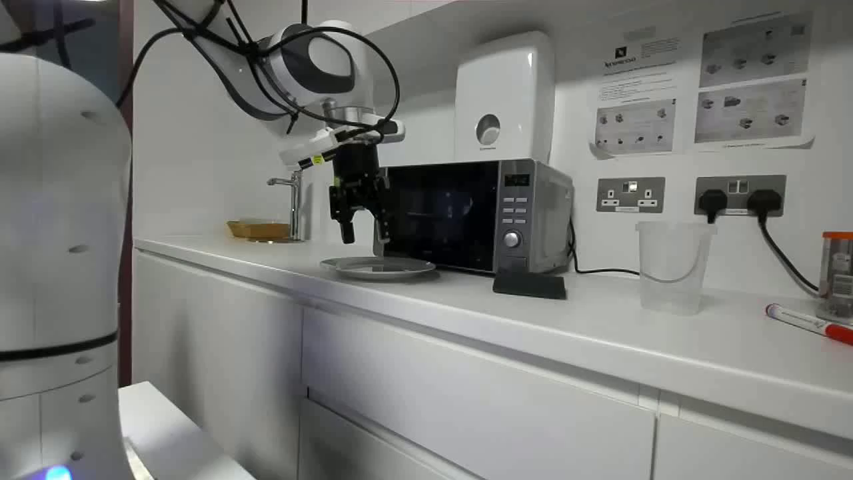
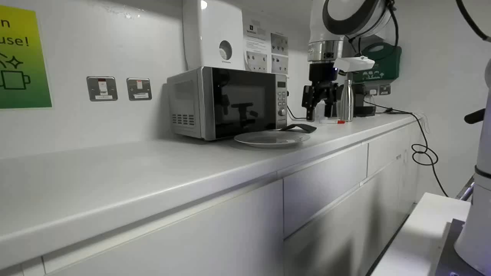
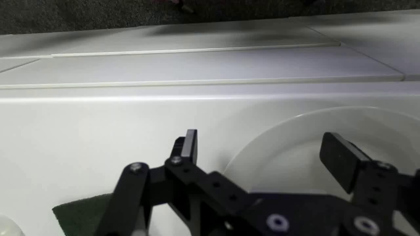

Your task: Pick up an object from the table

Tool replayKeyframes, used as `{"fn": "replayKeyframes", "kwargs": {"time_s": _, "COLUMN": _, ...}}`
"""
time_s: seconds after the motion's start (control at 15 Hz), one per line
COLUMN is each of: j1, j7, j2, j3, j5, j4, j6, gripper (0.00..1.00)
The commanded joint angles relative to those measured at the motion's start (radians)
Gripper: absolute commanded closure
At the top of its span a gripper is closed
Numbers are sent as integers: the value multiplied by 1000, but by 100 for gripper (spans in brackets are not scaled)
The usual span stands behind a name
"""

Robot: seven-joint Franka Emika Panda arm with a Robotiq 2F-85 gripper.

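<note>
The object, a flat blackish oblong item [image 1: 530, 285], lies on the white counter [image 1: 586, 320] in front of the microwave's right end. In an exterior view it shows as a dark flat piece [image 2: 301, 127] with a thin part running behind the plate, like a spatula. In the wrist view a dark greenish-black end of it [image 3: 82, 211] shows at lower left, partly hidden by a finger. My gripper [image 1: 365, 230] points down, open and empty, above the grey plate, beside the object and apart from it. It also shows in an exterior view [image 2: 319, 112] and the wrist view [image 3: 261, 149].
A round grey plate [image 1: 378, 268] lies under the gripper. The microwave [image 1: 440, 213] stands close behind. A clear plastic cup [image 1: 673, 267], a red-capped marker [image 1: 810, 323] and a jar [image 1: 836, 277] stand or lie farther right. A metal bottle [image 2: 347, 101] stands at the far end.
</note>
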Motion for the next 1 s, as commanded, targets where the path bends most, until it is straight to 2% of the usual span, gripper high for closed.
{"fn": "replayKeyframes", "kwargs": {"time_s": 0.0, "j1": 3, "j7": 1, "j2": 0, "j3": -3, "j5": -2, "j4": 2, "j6": -3, "gripper": 0}}
{"fn": "replayKeyframes", "kwargs": {"time_s": 0.4, "j1": -3, "j7": -16, "j2": 7, "j3": -8, "j5": -15, "j4": 6, "j6": 20, "gripper": 0}}
{"fn": "replayKeyframes", "kwargs": {"time_s": 0.93, "j1": -101, "j7": -7, "j2": 62, "j3": 1, "j5": -171, "j4": 30, "j6": 155, "gripper": 0}}
